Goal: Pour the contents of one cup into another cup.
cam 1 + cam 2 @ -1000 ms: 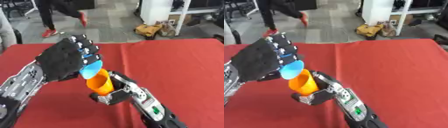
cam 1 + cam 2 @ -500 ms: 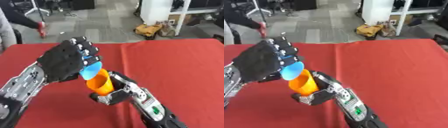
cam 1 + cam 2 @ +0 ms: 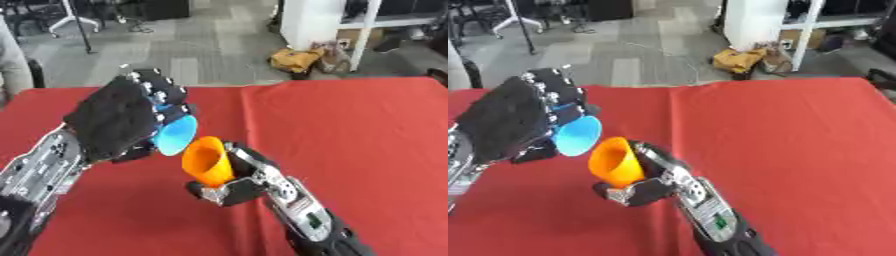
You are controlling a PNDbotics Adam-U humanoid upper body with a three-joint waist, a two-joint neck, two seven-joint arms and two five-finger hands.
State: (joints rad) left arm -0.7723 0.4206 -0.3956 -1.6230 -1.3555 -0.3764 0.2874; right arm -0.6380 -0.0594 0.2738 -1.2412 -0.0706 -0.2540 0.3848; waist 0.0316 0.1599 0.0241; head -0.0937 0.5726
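A blue cup (image 3: 178, 135) is held above the red table by my left hand (image 3: 121, 118), whose fingers curl round it; the cup lies tipped on its side with its mouth toward the right. An orange cup (image 3: 207, 161) sits in my right hand (image 3: 241, 181), fingers curled round its lower part, its mouth tilted up and to the left. The blue cup's rim is right beside the orange cup's rim, slightly above it. The inside of the orange cup is in view and looks empty.
A red cloth (image 3: 350, 130) covers the table, with a fold line running down its middle. Beyond the far edge lies grey floor with a yellow-brown bag (image 3: 297, 60), a white pillar (image 3: 308, 20) and chair legs (image 3: 74, 22).
Both hands and cups hold nearly the same pose. A person walking in the background has left the view.
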